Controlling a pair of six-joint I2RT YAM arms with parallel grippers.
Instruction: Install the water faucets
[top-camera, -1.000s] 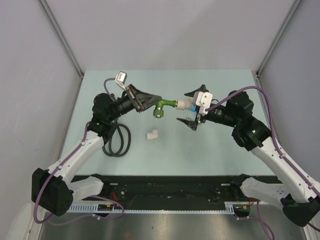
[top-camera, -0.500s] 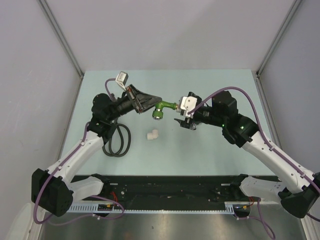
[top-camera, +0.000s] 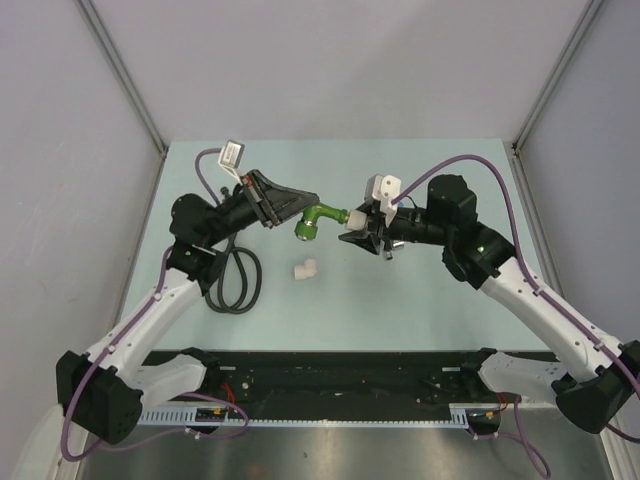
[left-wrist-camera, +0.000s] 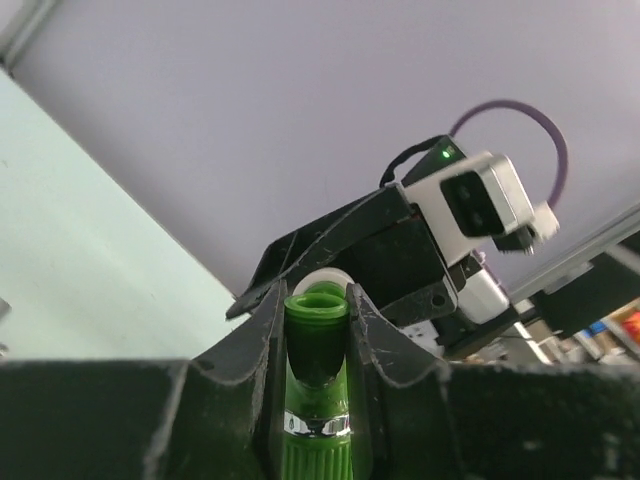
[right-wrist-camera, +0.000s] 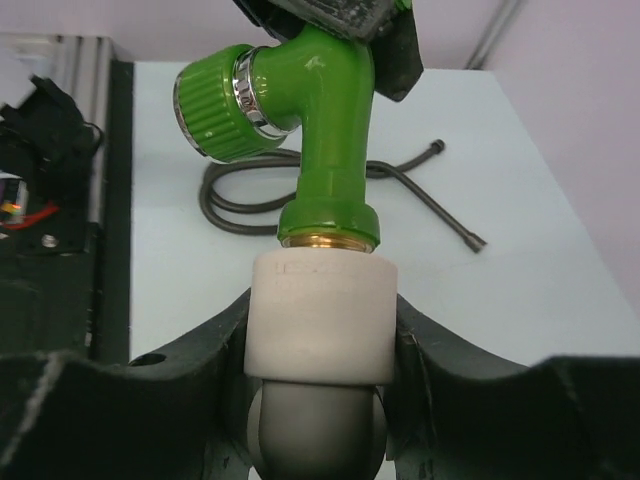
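A bright green water faucet (top-camera: 320, 214) hangs in the air over the middle of the table. My left gripper (top-camera: 311, 206) is shut on its spout end (left-wrist-camera: 317, 330). A white elbow fitting (right-wrist-camera: 320, 310) sits on the faucet's brass threaded end. My right gripper (right-wrist-camera: 320, 335) is shut on that fitting (top-camera: 356, 219), both jaws pressed against its sides. In the right wrist view the faucet (right-wrist-camera: 325, 130) points upward, its ribbed green knob to the left. My left gripper (right-wrist-camera: 340, 20) shows at the top edge of that view.
Another white elbow fitting (top-camera: 307, 268) lies on the pale green table (top-camera: 420, 300) below the faucet. A coiled black hose (top-camera: 232, 280) lies to its left, near the left arm. Grey walls close in the table on three sides.
My right gripper has moved left to the fitting and gone from wide open to shut on it. The left arm has swung slightly left with the faucet.
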